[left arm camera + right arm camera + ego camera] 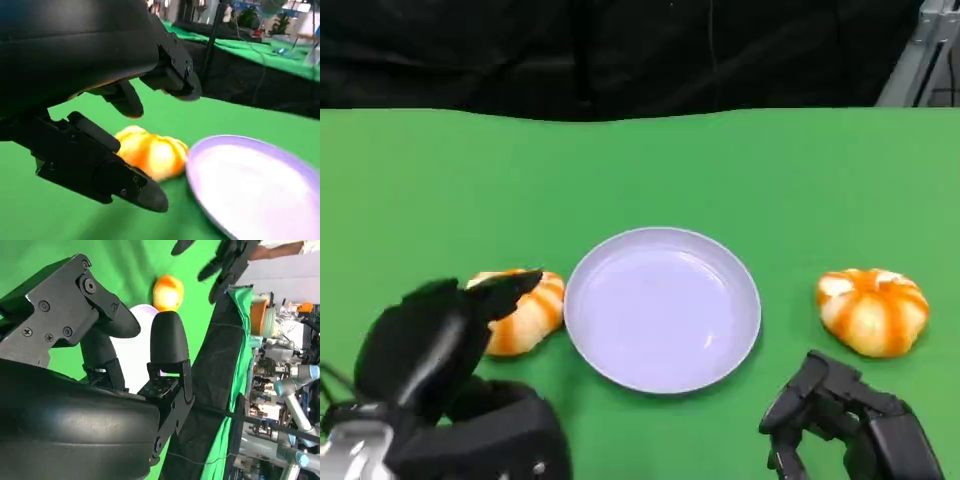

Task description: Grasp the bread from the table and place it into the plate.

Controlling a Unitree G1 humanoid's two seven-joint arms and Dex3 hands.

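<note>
While the plate sits pretty much dead center on the green table, there are actually two pieces of bread here, one on each side of it. The left bread is an orange-and-white striped bun lying right beside the plate's rim, close enough that I can't tell if it's touching. The left hand hovers over the near side of it, and in the head view one finger overlaps the top of the bun. From the left wrist view you get a better look: the fingers are spread apart, some above and some below, with the left bread sitting past them in the gap, so the hand is wide open and holding nothing. Whether a fingertip really grazes the bun is hard to say from these angles. The right bread is the same kind of bun, resting on the table well apart from the plate on its other side. The right hand hovers above the table just in front of that bun, not touching it, fingers loosely curled and parted with nothing in them. The plate has nothing in it.
</note>
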